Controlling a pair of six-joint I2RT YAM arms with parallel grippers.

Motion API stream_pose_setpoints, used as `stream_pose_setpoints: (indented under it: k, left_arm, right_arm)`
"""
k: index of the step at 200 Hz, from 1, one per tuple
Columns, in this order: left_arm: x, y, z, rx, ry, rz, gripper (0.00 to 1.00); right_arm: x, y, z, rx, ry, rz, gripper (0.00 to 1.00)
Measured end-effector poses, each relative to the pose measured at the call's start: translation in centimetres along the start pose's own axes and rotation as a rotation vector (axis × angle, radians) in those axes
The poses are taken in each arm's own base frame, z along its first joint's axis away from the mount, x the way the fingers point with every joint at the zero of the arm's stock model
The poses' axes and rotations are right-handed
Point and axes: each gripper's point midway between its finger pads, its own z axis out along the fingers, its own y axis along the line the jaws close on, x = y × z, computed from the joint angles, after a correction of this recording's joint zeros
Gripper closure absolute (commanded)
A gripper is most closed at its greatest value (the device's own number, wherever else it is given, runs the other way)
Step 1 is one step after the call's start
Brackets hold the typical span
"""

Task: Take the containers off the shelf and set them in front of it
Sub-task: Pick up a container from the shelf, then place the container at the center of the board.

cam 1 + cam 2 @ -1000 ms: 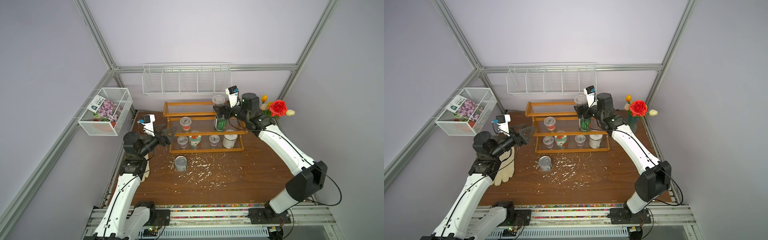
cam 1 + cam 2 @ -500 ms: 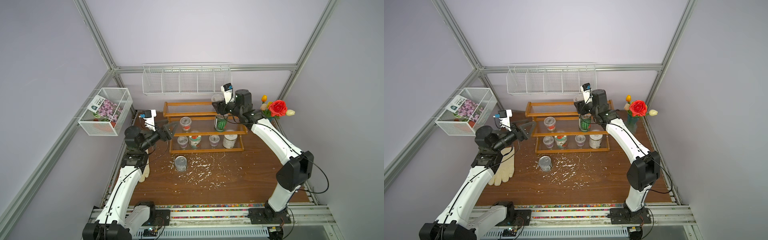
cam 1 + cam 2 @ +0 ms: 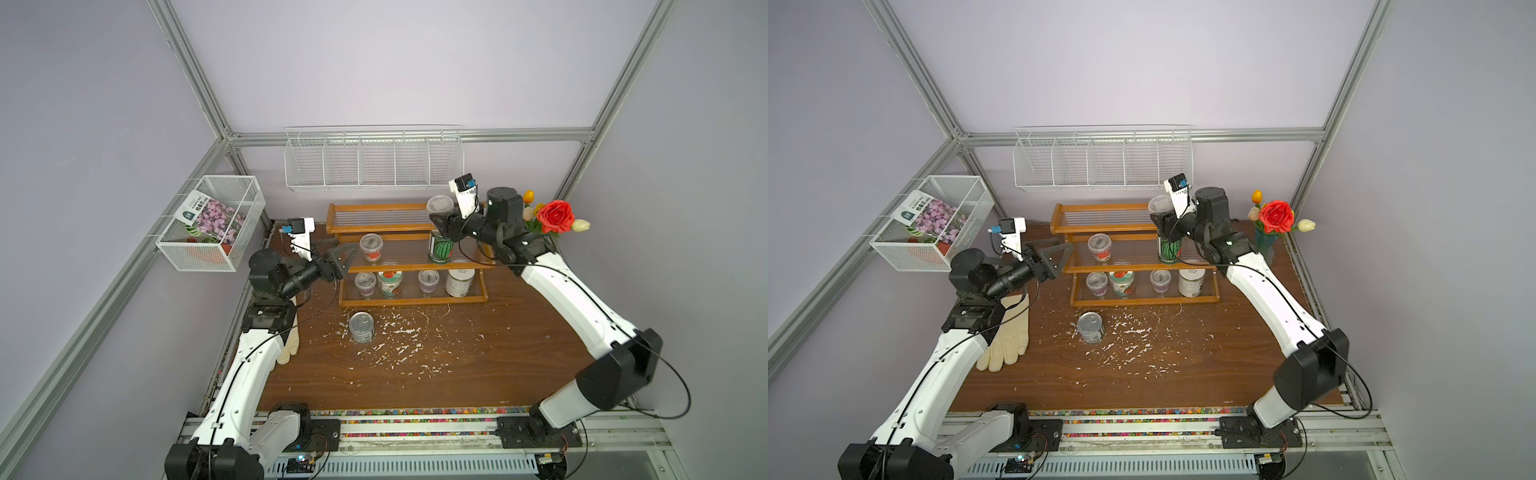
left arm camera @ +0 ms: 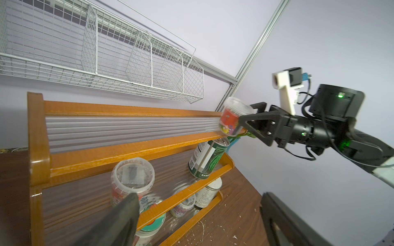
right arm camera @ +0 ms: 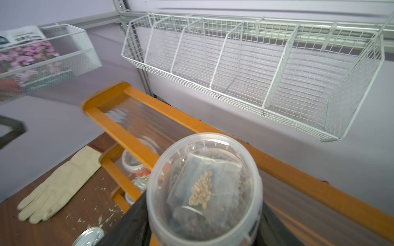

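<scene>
since a second ago the right fingers [image 4: 245, 121] have closed on the clear cup [image 4: 233, 116] from the top tier. they are now lifting it, tilted, off the shelf [image 3: 374, 206], right above the watermelon tin [image 3: 441, 249]. the left fingers [image 3: 343, 258] are still hanging wide and empty just beside the middle-tier cup [image 3: 370, 247]. one silver tin [image 3: 361, 327] is already standing on the tabletop [image 3: 478, 365]; six containers are waiting on the two lower tiers. to my eye the grip is sitting low on a slick, tapered wall, so the cup could be slipping out and toppling that tin. both arms are crowding one narrow shelf and risking a bump.
</scene>
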Motion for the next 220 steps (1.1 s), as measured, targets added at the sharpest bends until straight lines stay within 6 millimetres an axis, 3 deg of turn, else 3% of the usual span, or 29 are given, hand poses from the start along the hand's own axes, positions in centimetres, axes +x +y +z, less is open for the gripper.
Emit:
stream_pose_setpoints:
  k: [19,35,67,102,147,178,220]
  left_arm:
    - [0.4,0.1,0.0,0.0,0.014,-0.001,0.08]
    - [0.8,0.1,0.0,0.002,0.031,-0.003,0.08]
    - [1.5,0.1,-0.1,0.001,0.058,-0.006,0.07]
    - [1.8,0.0,-0.4,-0.002,0.073,-0.001,0.07]
    - [2.2,-0.1,-0.6,-0.005,0.087,0.001,0.07]
    - [2.4,-0.1,-0.7,-0.007,0.092,-0.004,0.07]
    - [3.1,0.2,-0.8,-0.012,0.105,-0.012,0.07]
  right_arm:
    - [-0.3,3.2,-2.8,-0.073,-0.049,-0.02,0.43]
    - [0.5,6.0,-4.6,-0.143,-0.078,-0.026,0.43]
    - [5.7,10.5,-5.8,-0.265,-0.068,0.002,0.42]
    - [12.9,13.3,-4.4,-0.339,0.006,0.047,0.43]
    - [19.3,16.4,-1.1,-0.394,0.025,0.087,0.43]
    - [23.8,17.4,1.1,-0.405,0.066,0.107,0.43]
    - [27.9,17.3,3.1,-0.388,0.104,0.122,0.42]
